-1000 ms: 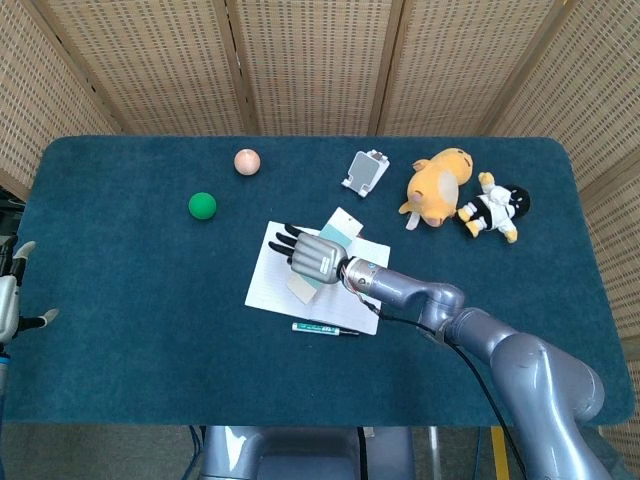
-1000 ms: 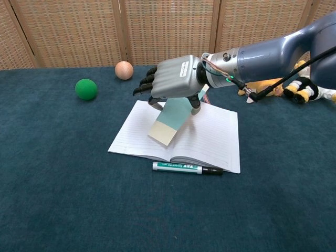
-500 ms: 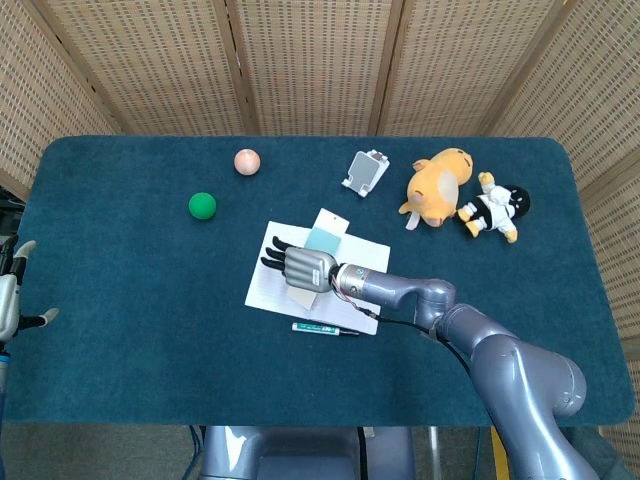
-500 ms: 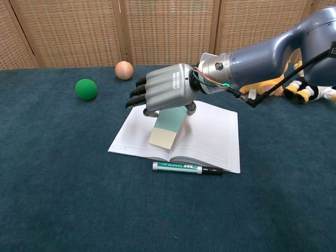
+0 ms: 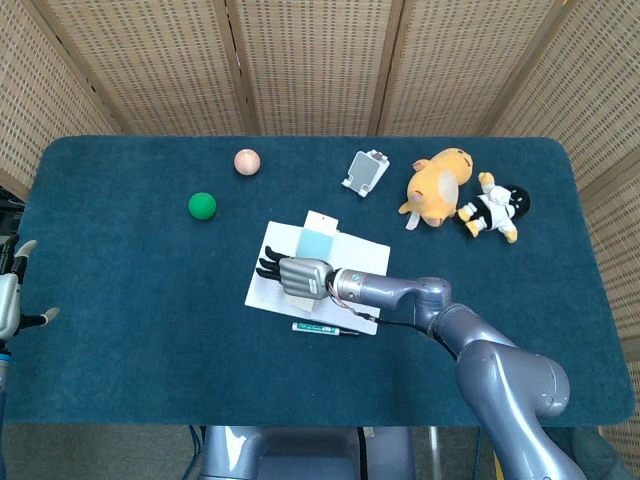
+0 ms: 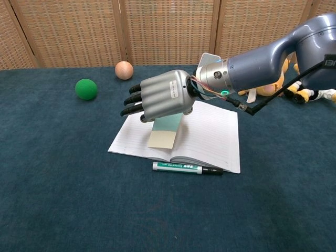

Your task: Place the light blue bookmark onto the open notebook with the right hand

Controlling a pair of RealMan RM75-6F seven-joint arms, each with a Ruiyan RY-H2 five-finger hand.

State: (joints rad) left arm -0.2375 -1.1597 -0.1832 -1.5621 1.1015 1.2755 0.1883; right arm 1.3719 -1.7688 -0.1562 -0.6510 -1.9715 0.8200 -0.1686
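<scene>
The open notebook (image 5: pixel 362 256) (image 6: pixel 210 137) lies mid-table with lined pages. My right hand (image 5: pixel 295 275) (image 6: pixel 158 97) hovers palm-down over its left page and pinches the middle part of the light blue bookmark (image 5: pixel 318 241) (image 6: pixel 165 130). The bookmark slopes gently under the hand, and its cream lower end rests on the page near the spine. Its upper end sticks out behind the hand in the head view. My left hand (image 5: pixel 12 295) shows only at the far left edge of the head view, fingers apart and holding nothing.
A green-and-white marker (image 5: pixel 325 328) (image 6: pixel 186 168) lies along the notebook's front edge. A green ball (image 5: pixel 202 205) (image 6: pixel 86 89) and a peach ball (image 5: pixel 247 161) (image 6: pixel 124 70) sit at the back left. A small white stand (image 5: pixel 366 171) and two plush toys (image 5: pixel 438 187) are at the back right.
My right hand has moved lower and toward the notebook's left page with the bookmark. The bookmark now lies more in line with the spine, its lower end closer to the spine. The left hand has not moved.
</scene>
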